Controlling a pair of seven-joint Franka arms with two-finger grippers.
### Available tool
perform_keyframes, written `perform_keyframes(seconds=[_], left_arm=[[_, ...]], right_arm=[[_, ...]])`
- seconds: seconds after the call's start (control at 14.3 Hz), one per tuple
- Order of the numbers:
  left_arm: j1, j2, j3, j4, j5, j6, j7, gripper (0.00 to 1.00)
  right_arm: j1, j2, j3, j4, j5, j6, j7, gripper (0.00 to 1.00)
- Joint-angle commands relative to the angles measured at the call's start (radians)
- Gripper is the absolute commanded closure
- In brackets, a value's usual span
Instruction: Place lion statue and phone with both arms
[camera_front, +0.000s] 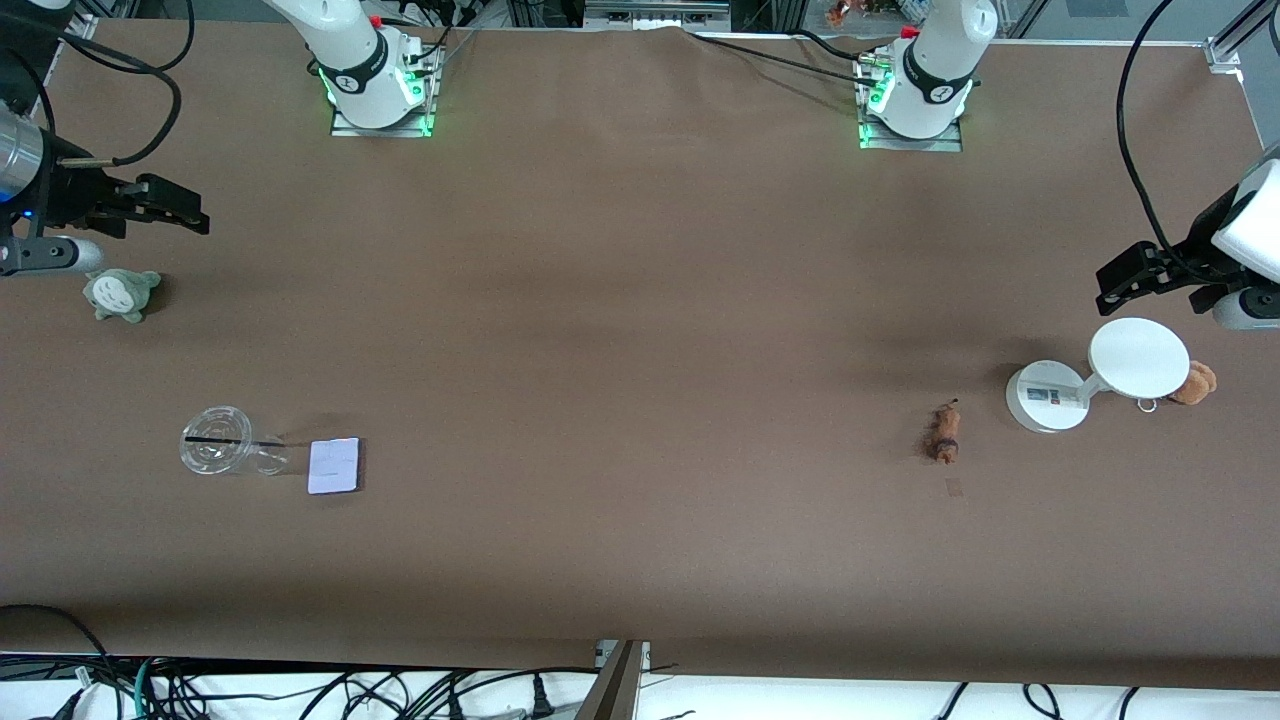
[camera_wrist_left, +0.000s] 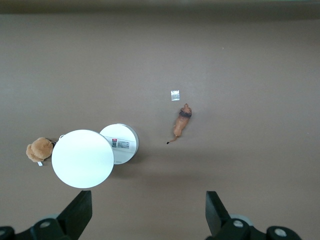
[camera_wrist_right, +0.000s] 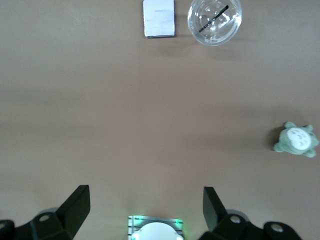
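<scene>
The lion statue (camera_front: 944, 432), tiny and orange-brown with a darker mane band, lies on the brown table toward the left arm's end; it also shows in the left wrist view (camera_wrist_left: 182, 124). The phone (camera_front: 333, 465), a flat pale lavender rectangle, lies toward the right arm's end, and shows in the right wrist view (camera_wrist_right: 159, 18). My left gripper (camera_front: 1128, 277) is open and empty, up over the table's end above the white stand. My right gripper (camera_front: 172, 207) is open and empty, up over the table above the grey-green plush.
A white two-disc stand (camera_front: 1100, 375) and a tan plush with keyring (camera_front: 1193, 383) sit beside the lion. A clear plastic cup (camera_front: 222, 442) lies beside the phone. A grey-green plush (camera_front: 121, 294) sits under my right gripper. A small clear scrap (camera_front: 955, 487) lies near the lion.
</scene>
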Motion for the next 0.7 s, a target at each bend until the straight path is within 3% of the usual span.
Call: perform_keyframes(seconds=[0.0, 0.63], left_arm=[[0.011, 0.013, 0.008, 0.032, -0.022, -0.008, 0.014, 0.00], [0.000, 0.011, -0.002, 0.028, -0.020, -0.019, 0.002, 0.00]], right_arm=[[-0.016, -0.014, 0.037, -0.026, -0.030, 0.003, -0.003, 0.00], [-0.010, 0.051, 0.038, 0.069, -0.030, 0.000, -0.005, 0.00]])
